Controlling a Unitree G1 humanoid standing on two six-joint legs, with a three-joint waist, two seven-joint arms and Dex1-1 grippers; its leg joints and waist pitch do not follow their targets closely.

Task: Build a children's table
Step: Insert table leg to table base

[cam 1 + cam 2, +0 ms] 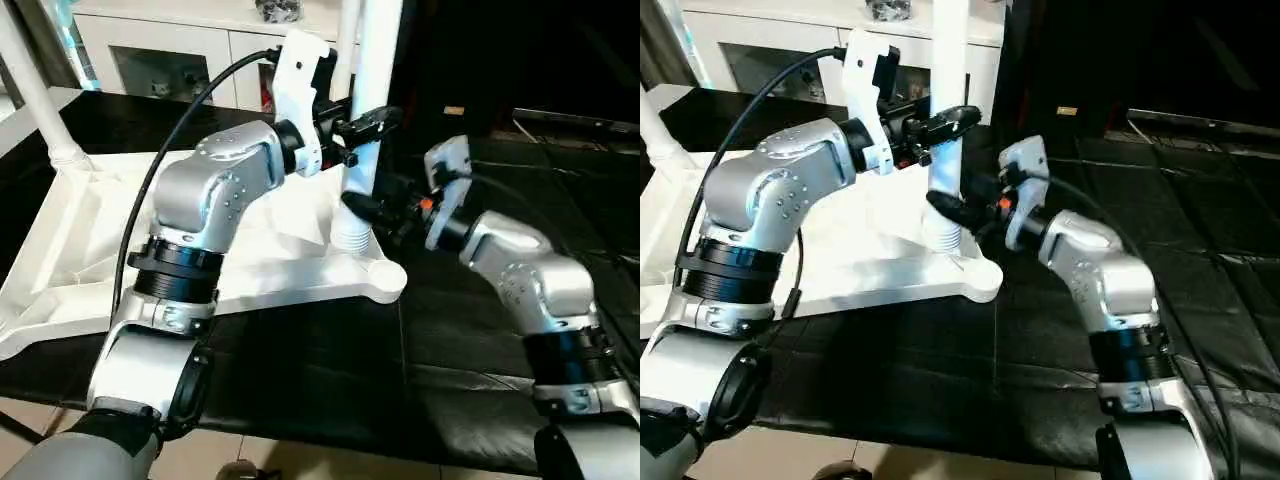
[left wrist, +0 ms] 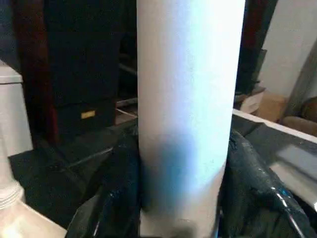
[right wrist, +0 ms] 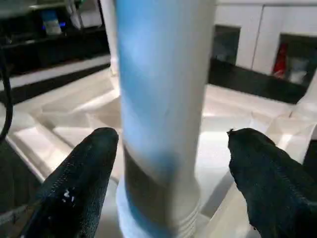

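The white tabletop [image 1: 110,250] lies upside down, ribs up, on a black surface. One white leg [image 1: 368,60] stands upright in the tabletop's near right corner socket [image 1: 352,235]. My left gripper [image 1: 362,130] is shut on this leg partway up; in the left wrist view its black fingers [image 2: 111,198] press both sides of the tube [image 2: 188,99]. My right gripper [image 1: 377,207] surrounds the leg just above the socket and is open. Its fingers [image 3: 74,183] stand clear of the tube [image 3: 163,99] on both sides. Another leg [image 1: 35,95] rises from the far left corner.
A white cabinet with glass doors [image 1: 170,55] stands behind the work. The black surface [image 1: 470,360] stretches to the right and front, ending at an edge above the tiled floor [image 1: 300,465]. A black cable [image 1: 170,150] loops over my left arm.
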